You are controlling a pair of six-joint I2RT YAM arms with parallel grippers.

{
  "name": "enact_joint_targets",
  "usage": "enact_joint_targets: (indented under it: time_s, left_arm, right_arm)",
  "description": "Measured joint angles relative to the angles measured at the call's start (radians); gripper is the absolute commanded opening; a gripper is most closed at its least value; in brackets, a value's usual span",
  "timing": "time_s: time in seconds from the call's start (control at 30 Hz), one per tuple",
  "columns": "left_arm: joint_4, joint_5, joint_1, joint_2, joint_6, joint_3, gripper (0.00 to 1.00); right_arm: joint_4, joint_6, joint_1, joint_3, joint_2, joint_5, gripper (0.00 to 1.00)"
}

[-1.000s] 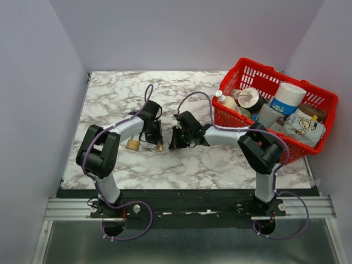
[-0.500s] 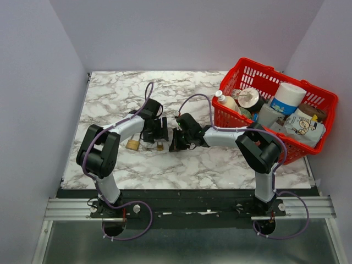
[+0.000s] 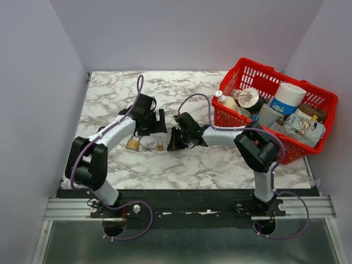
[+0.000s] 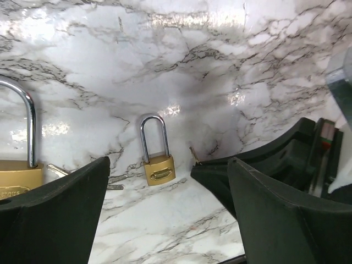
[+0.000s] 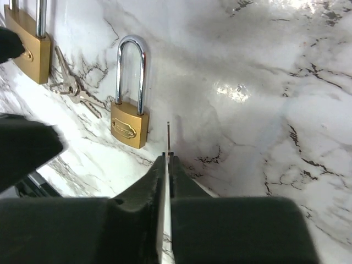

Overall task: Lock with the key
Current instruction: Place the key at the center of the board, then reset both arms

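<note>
Judging from the right wrist view, I have the right claw (image 5: 166, 159) pinched shut on the key (image 5: 168, 137). Its thin blade pokes out just beside the lower corner of the small padlock (image 5: 130, 125), which lies flat and loose on the desk (image 5: 247, 66). The left claw (image 3: 158, 122) hangs wide above that padlock and grips nothing, which is my main worry. If I push the key at the body now, I expect the padlock to skate away across the marble rather than take the blade. The grip on the key looks slim, so any side load could twist it between the fingers or flick it out. I can't see the keyhole from any view, so the blade may simply be off line. The two claws are also very near each other, and closing the left one carelessly could knock the right. The bigger padlock (image 5: 33, 49) and key bunch (image 5: 74, 91) lie nearby and could be nudged.
</note>
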Motion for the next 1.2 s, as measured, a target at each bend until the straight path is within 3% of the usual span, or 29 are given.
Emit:
enact_joint_targets:
  time_s: [0.13,0.33,0.57,0.77,1.03,1.2]
  left_arm:
    - [0.0,0.001,0.018,-0.046,0.009,0.0,0.99]
    - [0.011,0.012,0.037,-0.178,0.021,-0.027,0.99]
    - [0.007,0.076,0.117,-0.335,0.056,-0.034,0.99]
    - [-0.138,0.1,0.229,-0.34,0.144,0.138,0.99]
    - [-0.342,0.045,0.262,-0.276,0.317,0.507,0.99]
    - [-0.407,0.022,0.262,-0.258,0.38,0.599,0.99]
  right_arm:
    - [-0.002,0.003,0.001,0.011,0.0,0.009,0.4]
    - [-0.011,-0.026,0.002,0.03,-0.007,0.018,0.58]
    - [-0.07,-0.112,0.002,0.051,-0.084,0.045,0.72]
    - [-0.145,-0.237,0.002,0.117,-0.238,0.047,1.0]
    - [-0.192,-0.457,-0.027,0.231,-0.52,0.056,1.0]
    - [-0.195,-0.512,-0.177,0.284,-0.645,0.06,1.0]
